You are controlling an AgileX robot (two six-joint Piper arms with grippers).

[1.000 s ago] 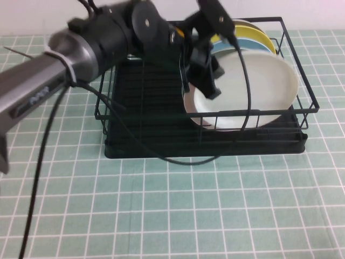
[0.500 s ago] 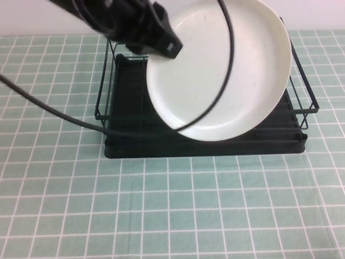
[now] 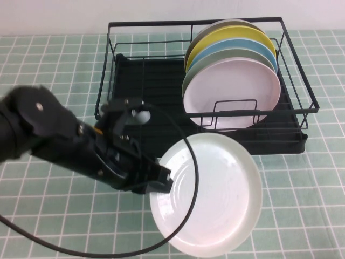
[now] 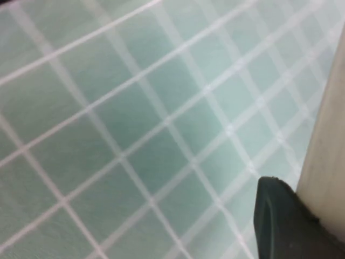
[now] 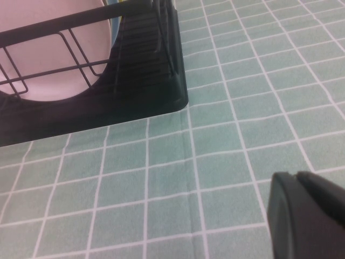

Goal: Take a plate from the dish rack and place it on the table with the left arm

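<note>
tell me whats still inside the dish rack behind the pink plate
Behind the pink plate in the dish rack stand grey-green, blue, yellow plates, mostly covered. Left gripper holds the white plate over the table; right gripper waits nearby.

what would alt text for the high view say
The left end effector grips the rim of a white plate over the green tiled table, in front of the black dish rack. Pink, grey-green, blue and yellow plates stand upright in the rack; the right end effector is out of view.

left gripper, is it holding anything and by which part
The left gripper holds the white plate by its rim, on the robot's left edge, in front of the dish rack. The right gripper holds nothing visible.
</note>
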